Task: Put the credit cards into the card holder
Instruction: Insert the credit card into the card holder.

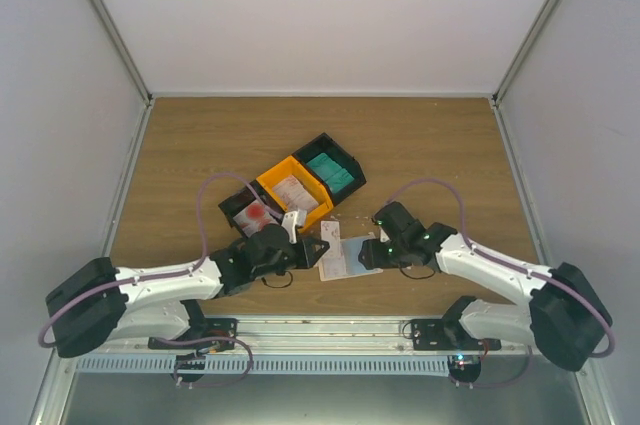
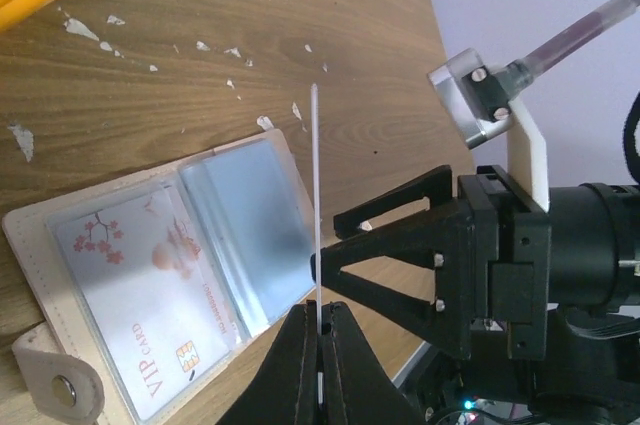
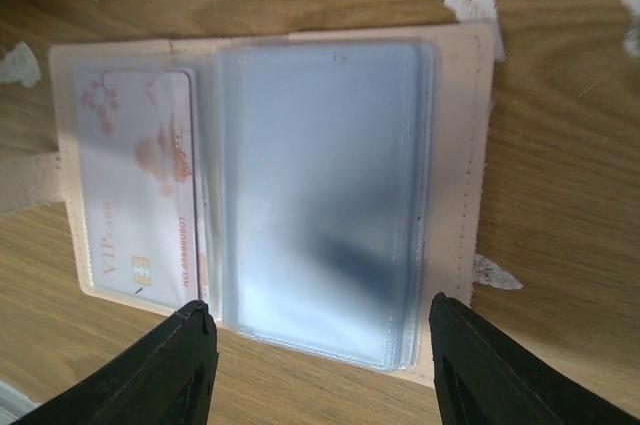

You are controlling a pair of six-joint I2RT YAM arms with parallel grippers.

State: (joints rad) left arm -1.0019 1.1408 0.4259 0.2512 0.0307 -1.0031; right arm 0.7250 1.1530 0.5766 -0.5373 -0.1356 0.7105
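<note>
Fingers of your left gripper (image 2: 320, 317) clamped on a card (image 2: 316, 175) seen edge-on, right gripper (image 3: 320, 345) fingers apart over the open holder (image 3: 472, 195), holder flat between both grippers, VIP card (image 2: 140, 285) in one pocket, trays (image 1: 270, 177) at its 11 o'clock.

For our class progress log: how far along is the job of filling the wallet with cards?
Done: one VIP card sits in a pocket of the open wallet. In hand: the left pincer grips a second card edge-on; the right pincer is open over the wallet. Left: the teal card and others lying in the trays.
</note>
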